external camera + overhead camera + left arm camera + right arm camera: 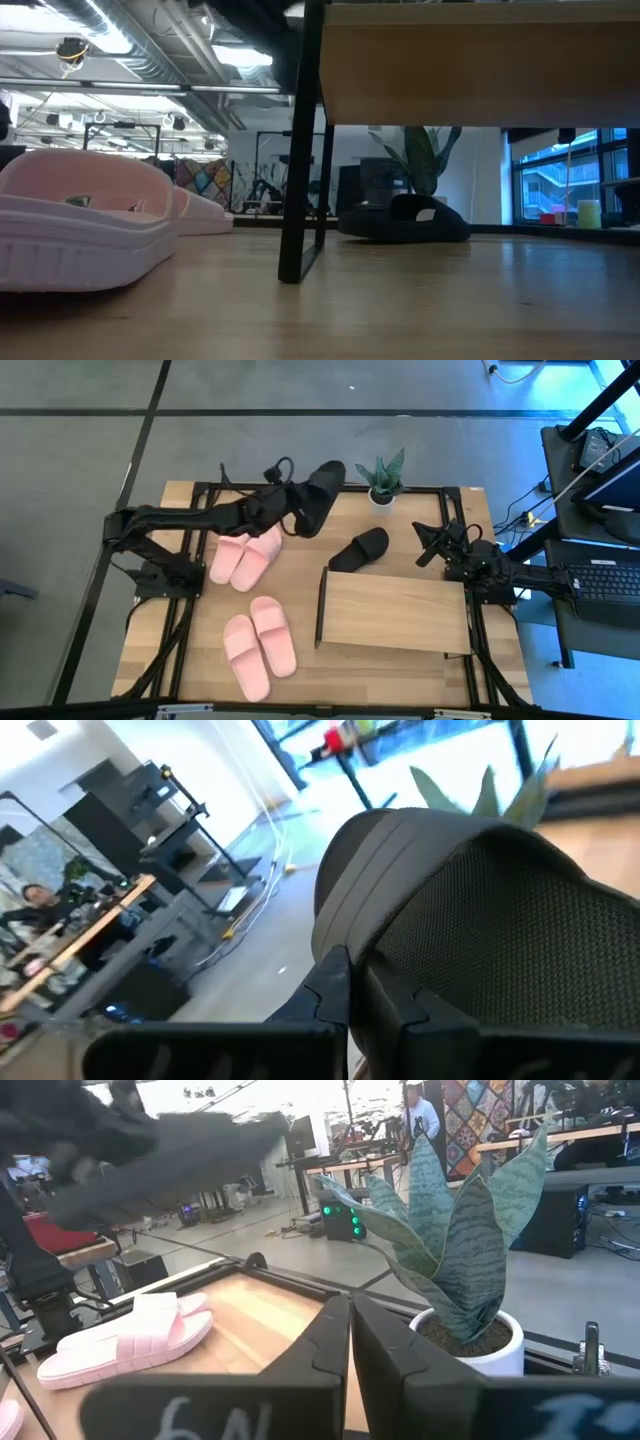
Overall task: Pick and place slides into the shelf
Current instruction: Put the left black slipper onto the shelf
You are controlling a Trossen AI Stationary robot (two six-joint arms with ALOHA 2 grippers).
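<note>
My left gripper (296, 502) is shut on a black slide (320, 495), which it holds in the air over the table's far edge; the slide fills the left wrist view (480, 910) and shows blurred in the right wrist view (150, 1140). A second black slide (360, 549) lies sole-down on the table beside the shelf (395, 610). Two pink pairs (247, 555) (260, 645) lie flat to the shelf's left. My right gripper (428, 548) waits shut at the table's right, clear of everything. My left gripper pinches a thin edge of the black slide (352, 945) between its two fingers (335, 990); which part of the slide that edge belongs to, I cannot tell. The fingers come nearly level from the table's left. The slide is lifted clear and tilted, its mesh-textured surface (520, 930) showing.
A potted plant (382, 482) in a white pot stands at the far edge just right of the raised slide. The shelf's dark leg (300, 150) and top board (480, 65) stand at the near right. Bare wood (300, 575) lies between the pink pairs and the shelf.
</note>
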